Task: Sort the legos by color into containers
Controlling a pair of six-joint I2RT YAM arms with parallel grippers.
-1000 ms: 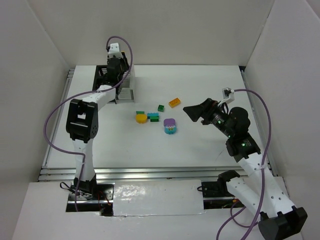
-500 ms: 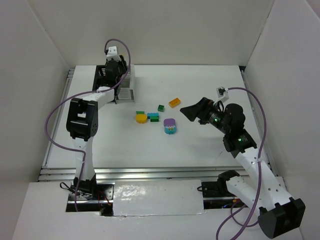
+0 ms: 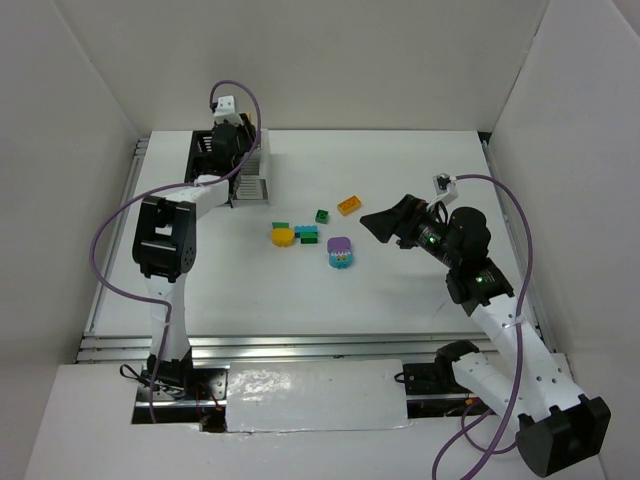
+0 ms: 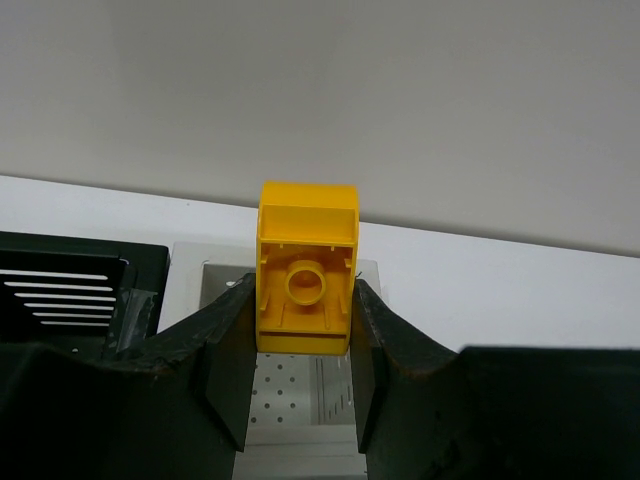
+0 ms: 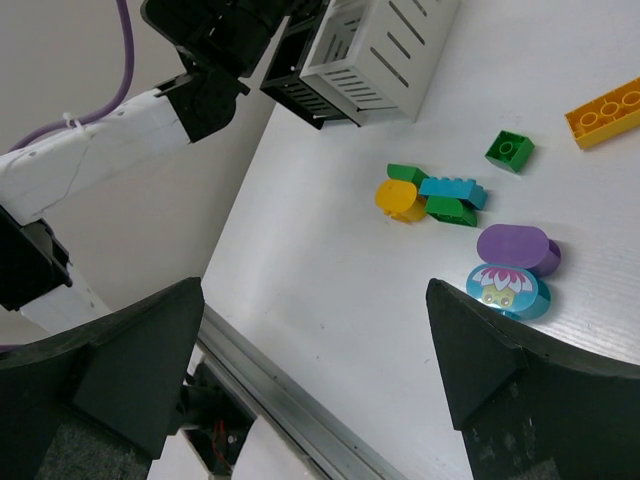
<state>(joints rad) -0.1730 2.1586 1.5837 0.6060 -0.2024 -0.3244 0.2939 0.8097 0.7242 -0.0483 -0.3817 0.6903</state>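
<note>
Two joined containers (image 3: pixel 257 176) stand side by side at the far left of the tabletop (image 3: pixel 420 160). The left end effector (image 3: pixel 232 150) hangs above them, and a held brick (image 4: pixel 306 280) sits between its fingers over the right-hand bin. Loose bricks lie near the tabletop's middle. A long brick (image 3: pixel 349 205) lies farthest back, with a small square brick (image 3: pixel 322 215) just left of it. A touching cluster (image 3: pixel 295 234) lies further left, and a rounded pair (image 3: pixel 340 252) lies nearest the arms. The right end effector (image 3: pixel 385 222) hovers to the right of them, touching none.

The left arm (image 3: pixel 190 192) hides most of the black bin (image 3: pixel 197 152) at the counter's (image 3: pixel 400 290) far left corner; the orange brick (image 5: pixel 608 110) runs off the right wrist view.
</note>
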